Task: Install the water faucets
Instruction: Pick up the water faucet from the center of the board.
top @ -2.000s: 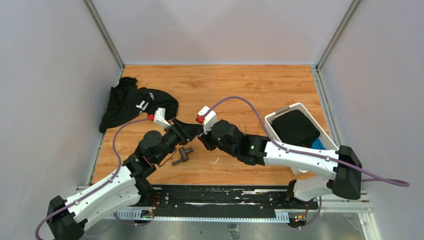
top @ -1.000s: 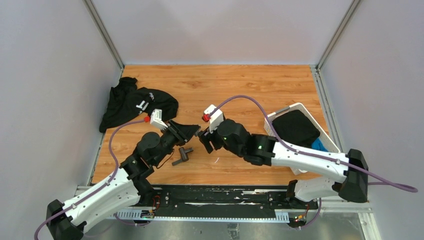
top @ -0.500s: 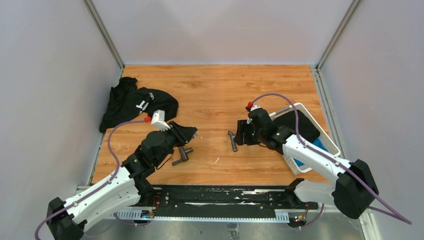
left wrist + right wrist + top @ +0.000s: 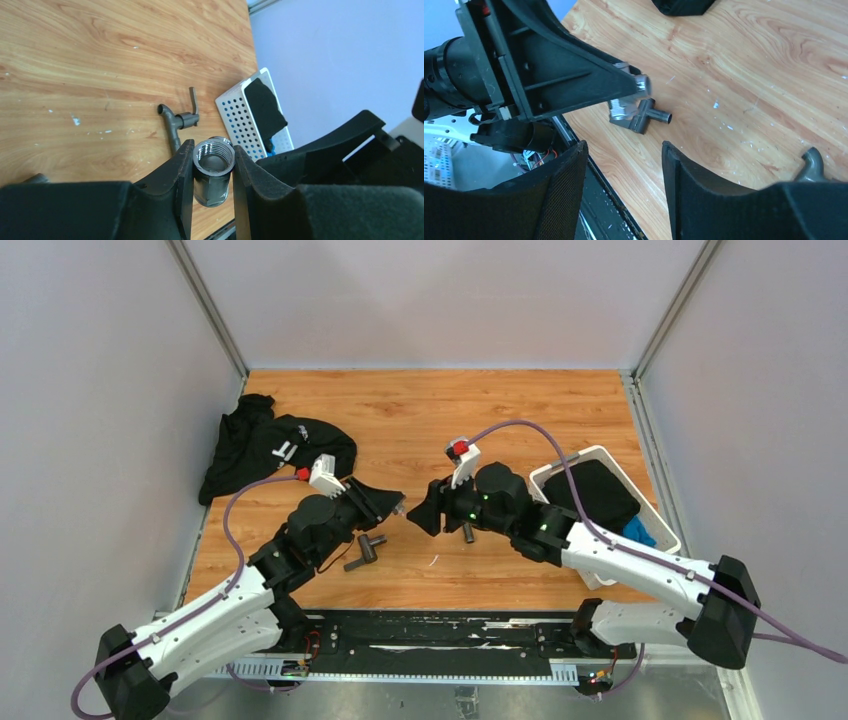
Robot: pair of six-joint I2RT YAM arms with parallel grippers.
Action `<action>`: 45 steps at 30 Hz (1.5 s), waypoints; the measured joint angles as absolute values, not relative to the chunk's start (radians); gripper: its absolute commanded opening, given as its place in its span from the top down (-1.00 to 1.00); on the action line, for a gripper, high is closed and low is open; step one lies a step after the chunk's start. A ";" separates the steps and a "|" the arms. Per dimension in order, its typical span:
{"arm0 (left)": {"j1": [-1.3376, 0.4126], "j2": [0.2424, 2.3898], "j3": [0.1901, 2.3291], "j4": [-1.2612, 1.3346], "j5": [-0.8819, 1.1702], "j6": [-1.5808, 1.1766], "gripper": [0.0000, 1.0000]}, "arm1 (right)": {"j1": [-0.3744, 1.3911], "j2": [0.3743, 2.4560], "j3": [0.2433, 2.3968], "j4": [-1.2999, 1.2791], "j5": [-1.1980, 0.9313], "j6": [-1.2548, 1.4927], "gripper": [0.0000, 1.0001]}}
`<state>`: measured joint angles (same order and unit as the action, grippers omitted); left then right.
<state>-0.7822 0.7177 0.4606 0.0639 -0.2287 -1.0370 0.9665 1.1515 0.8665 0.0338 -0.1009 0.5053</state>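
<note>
Three faucet pieces matter to me here. My left gripper (image 4: 213, 150) is clamped on the threaded fitting (image 4: 214, 167), squeezed between both pads. Its open threaded mouth points out past the fingertips. I judge it is presented that way so my right gripper can take hold of it.

My right gripper (image 4: 624, 146) is spread and empty, with nothing between its fingers. Its tips face the left gripper's tips from close by, not touching.

The lever tap (image 4: 178, 121) lies flat on the table (image 4: 100, 60), just beyond the left jaws. In the right wrist view only its curved end shows, low and just outside one finger, so it sits beside the right jaws, not between them.

The T-shaped piece (image 4: 638, 114) lies on the wood ahead of the open right jaws, under the left fingertips.

With one part held ready and the other jaws free, I judge the next job is to close my right gripper on the held fitting. The white basket (image 4: 239, 118) stands farther beyond the left jaws, past the tap.
</note>
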 measured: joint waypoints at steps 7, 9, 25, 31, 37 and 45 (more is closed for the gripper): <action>-0.782 0.717 0.478 0.056 -0.229 -1.091 1.00 | 1.081 1.244 0.934 0.041 0.027 0.457 -0.09; -0.782 0.715 0.479 0.050 -0.229 -1.096 1.00 | 1.090 1.277 0.952 0.041 0.050 0.446 0.01; -0.781 0.702 0.485 0.021 -0.240 -1.100 1.00 | 1.105 1.394 1.037 0.033 0.082 0.383 0.38; -0.781 0.692 0.485 0.011 -0.240 -1.100 1.00 | 1.114 1.394 1.037 0.035 0.098 0.370 1.00; -0.781 0.691 0.491 -0.004 -0.239 -1.100 0.24 | 1.116 1.392 1.037 0.035 0.103 0.364 1.00; -0.781 0.705 0.510 -0.029 -0.227 -1.091 -0.07 | 1.117 1.385 1.037 0.022 0.113 0.334 1.00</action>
<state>-0.7815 0.7048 0.5098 -0.0292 -0.2268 -1.0912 1.1168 1.3846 1.0370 0.0223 0.1131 0.3340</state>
